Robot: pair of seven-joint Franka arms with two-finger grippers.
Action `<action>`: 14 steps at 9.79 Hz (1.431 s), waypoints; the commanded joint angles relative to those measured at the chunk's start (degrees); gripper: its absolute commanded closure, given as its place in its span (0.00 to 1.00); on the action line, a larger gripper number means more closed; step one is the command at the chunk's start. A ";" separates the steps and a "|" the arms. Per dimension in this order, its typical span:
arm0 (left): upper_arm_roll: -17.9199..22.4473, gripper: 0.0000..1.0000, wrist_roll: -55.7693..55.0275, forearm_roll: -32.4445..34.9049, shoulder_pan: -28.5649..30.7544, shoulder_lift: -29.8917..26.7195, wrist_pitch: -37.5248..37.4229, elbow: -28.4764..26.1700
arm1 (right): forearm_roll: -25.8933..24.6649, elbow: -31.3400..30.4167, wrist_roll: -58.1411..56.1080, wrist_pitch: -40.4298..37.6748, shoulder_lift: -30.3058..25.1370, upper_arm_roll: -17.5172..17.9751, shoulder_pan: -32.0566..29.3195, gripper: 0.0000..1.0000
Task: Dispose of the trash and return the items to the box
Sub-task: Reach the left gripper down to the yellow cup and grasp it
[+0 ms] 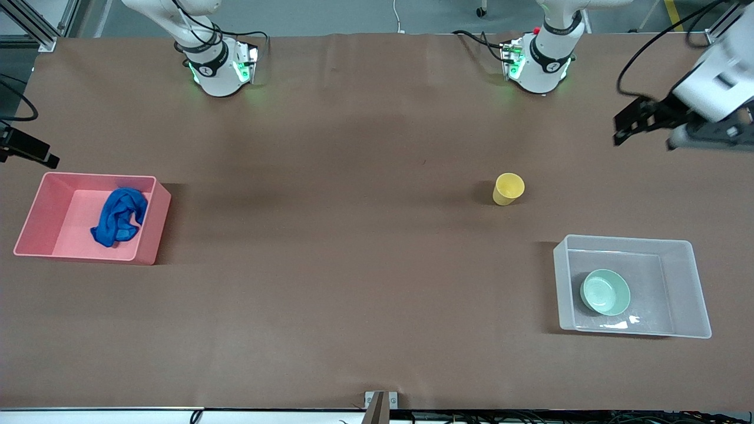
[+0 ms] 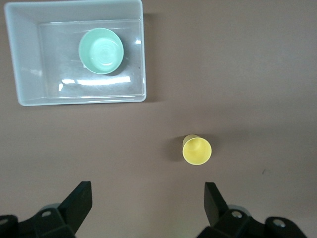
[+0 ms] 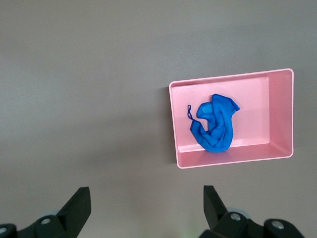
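The blue cloth rag (image 1: pixel 119 217) lies crumpled in the pink bin (image 1: pixel 35 227) at the right arm's end of the table; it also shows in the right wrist view (image 3: pixel 215 126). The mint-green bowl (image 1: pixel 605 291) sits in the clear box (image 1: pixel 686 288) at the left arm's end. The yellow cup (image 1: pixel 508 188) stands upright on the table, farther from the front camera than the box. My left gripper (image 1: pixel 642 136) is open and empty, high over the table near the cup (image 2: pixel 196 149). My right gripper (image 3: pixel 146 189) is open and empty, high over bare table beside the pink bin (image 3: pixel 280 114).
The table is covered with brown paper. The two arm bases (image 1: pixel 218 65) (image 1: pixel 539 62) stand at its edge farthest from the front camera. A black part (image 1: pixel 29 150) juts in at the edge above the pink bin. The bowl (image 2: pixel 101 50) and box (image 2: pixel 25 59) show in the left wrist view.
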 commanded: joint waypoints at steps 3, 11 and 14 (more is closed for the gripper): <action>-4.98 0.00 -2.26 0.02 0.06 -2.18 23.43 -26.56 | -0.51 -0.82 -0.58 0.17 -0.93 0.19 -0.57 0.00; -6.22 0.05 -2.35 0.02 -0.73 13.97 47.12 -39.63 | -0.51 -1.09 -0.58 -0.09 -0.93 0.19 -0.66 0.00; -7.27 0.70 -7.42 0.02 -0.91 19.25 50.64 -39.37 | -0.42 -1.18 -1.28 -0.10 -0.93 -0.25 -0.57 0.00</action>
